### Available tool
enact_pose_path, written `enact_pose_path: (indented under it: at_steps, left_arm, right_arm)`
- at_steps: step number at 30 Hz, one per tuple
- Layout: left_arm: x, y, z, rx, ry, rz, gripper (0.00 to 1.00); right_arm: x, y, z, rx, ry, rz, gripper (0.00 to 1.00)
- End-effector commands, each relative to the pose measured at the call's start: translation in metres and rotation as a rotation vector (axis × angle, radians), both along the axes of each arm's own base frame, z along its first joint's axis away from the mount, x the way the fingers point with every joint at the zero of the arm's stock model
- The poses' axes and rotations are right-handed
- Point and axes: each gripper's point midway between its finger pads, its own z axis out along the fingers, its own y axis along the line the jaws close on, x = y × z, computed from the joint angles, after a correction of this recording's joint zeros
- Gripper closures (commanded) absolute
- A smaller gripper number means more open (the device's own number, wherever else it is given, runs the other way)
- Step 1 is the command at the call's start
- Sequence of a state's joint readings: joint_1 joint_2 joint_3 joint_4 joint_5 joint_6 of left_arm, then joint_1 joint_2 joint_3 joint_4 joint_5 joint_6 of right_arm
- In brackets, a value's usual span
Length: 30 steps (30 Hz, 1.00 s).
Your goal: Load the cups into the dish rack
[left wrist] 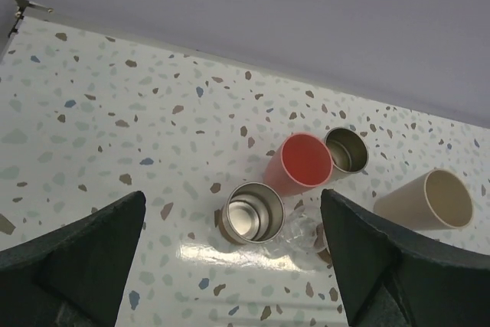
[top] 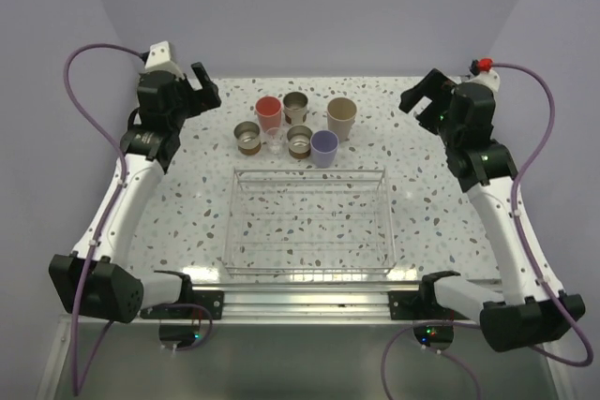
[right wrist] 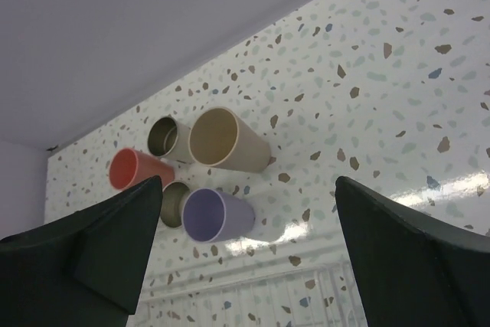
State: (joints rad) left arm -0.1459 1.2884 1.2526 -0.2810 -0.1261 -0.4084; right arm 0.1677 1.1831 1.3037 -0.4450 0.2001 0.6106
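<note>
Seven cups stand in a cluster on the table behind the dish rack: a red-pink cup, a steel cup, a beige cup, a steel cup, a clear cup, a steel cup and a lavender cup. The see-through dish rack holds nothing. My left gripper is open, raised left of the cups. My right gripper is open, raised to their right. The left wrist view shows a steel cup, the red-pink cup and the clear cup. The right wrist view shows the lavender cup and beige cup.
The speckled white table is walled by lavender panels at the back and both sides. A metal rail runs along the near edge between the two arm bases. The rack's far bars show low in the right wrist view.
</note>
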Motion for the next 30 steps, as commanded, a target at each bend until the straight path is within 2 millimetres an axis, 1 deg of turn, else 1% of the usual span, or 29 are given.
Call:
enact_pose_path:
  at_steps: [1,2,3,4,5,6,7,8,9,10,11,12,13,16,17,18,19,20,21,24,26,27,28,29,30]
  left_arm:
    - [-0.017,0.018,0.04,0.012,-0.102,0.075,0.0]
    - [-0.017,0.009,0.057,0.005,-0.195,0.018,0.0]
    - [-0.026,0.009,0.048,0.02,-0.212,-0.003,0.0]
    - [-0.026,0.009,0.052,0.013,-0.252,-0.002,0.0]
    - [-0.027,0.01,0.045,0.009,-0.235,0.007,0.0]
    - [-0.027,0.011,0.045,0.007,-0.22,0.017,0.0]
    - [-0.023,0.011,0.015,0.031,-0.096,0.016,0.0]
    - [-0.019,0.009,0.023,0.039,-0.073,0.005,0.0]
    - [-0.015,0.008,0.012,0.058,-0.019,-0.007,0.0]
    - [-0.01,0.006,-0.014,0.074,0.08,-0.02,0.0]
    - [-0.007,0.005,-0.016,0.076,0.096,-0.024,0.0]
    - [-0.006,0.005,-0.025,0.078,0.121,-0.021,0.0]
    - [-0.005,0.004,-0.026,0.076,0.119,-0.029,0.0]
    - [-0.005,0.004,-0.035,0.103,0.138,-0.044,0.0]
    - [-0.002,0.005,-0.034,0.117,0.141,-0.045,0.0]
    - [-0.001,0.008,-0.046,0.139,0.192,-0.037,0.0]
    - [0.001,0.016,-0.05,0.163,0.215,0.004,0.0]
    - [0.004,0.018,-0.048,0.17,0.221,0.014,0.0]
    - [0.008,0.019,-0.058,0.202,0.254,0.003,0.0]
    - [0.011,0.022,-0.062,0.228,0.265,0.01,0.0]
    - [0.015,0.015,-0.057,0.223,0.248,-0.029,0.0]
    - [0.02,0.013,-0.065,0.229,0.276,-0.048,0.0]
    - [0.018,0.011,-0.071,0.23,0.312,-0.063,0.0]
    - [0.023,0.01,-0.065,0.23,0.307,-0.061,0.0]
    - [0.027,0.011,-0.073,0.231,0.331,-0.053,0.0]
  right_arm:
    - [-0.029,0.0,0.026,0.089,-0.08,-0.016,0.02]
    - [-0.032,0.005,0.027,0.101,-0.076,0.017,0.02]
    - [-0.037,0.009,0.025,0.108,-0.06,0.041,0.02]
    - [-0.039,0.013,0.023,0.109,-0.047,0.066,0.02]
    - [-0.041,0.017,0.023,0.11,-0.037,0.092,0.02]
    - [-0.044,0.023,0.02,0.119,-0.016,0.124,0.02]
    - [-0.047,0.025,0.015,0.127,0.012,0.134,0.02]
    - [-0.049,0.029,0.012,0.131,0.022,0.161,0.02]
    - [-0.052,0.039,0.012,0.142,0.025,0.216,0.02]
    - [-0.054,0.042,0.011,0.138,0.027,0.241,0.02]
    - [-0.056,0.044,0.007,0.139,0.034,0.253,0.02]
    - [-0.059,0.047,0.008,0.14,0.027,0.274,0.02]
    - [-0.062,0.046,0.009,0.14,0.018,0.279,0.02]
    - [-0.068,0.048,0.004,0.138,0.023,0.295,0.02]
    - [-0.07,0.049,0.004,0.135,0.023,0.308,0.02]
    - [-0.071,0.051,0.004,0.132,0.023,0.322,0.02]
    - [-0.073,0.055,0.003,0.137,0.024,0.352,0.02]
    - [-0.074,0.058,0.0,0.139,0.031,0.366,0.02]
    - [-0.074,0.059,-0.001,0.141,0.03,0.37,0.02]
    - [-0.076,0.062,-0.007,0.153,0.041,0.383,0.02]
    - [-0.076,0.063,-0.009,0.155,0.043,0.387,0.02]
    - [-0.076,0.063,-0.01,0.156,0.045,0.388,0.02]
    - [-0.076,0.064,-0.01,0.157,0.045,0.393,0.02]
    - [-0.076,0.065,-0.011,0.161,0.047,0.399,0.02]
    - [-0.076,0.067,-0.01,0.169,0.044,0.405,0.02]
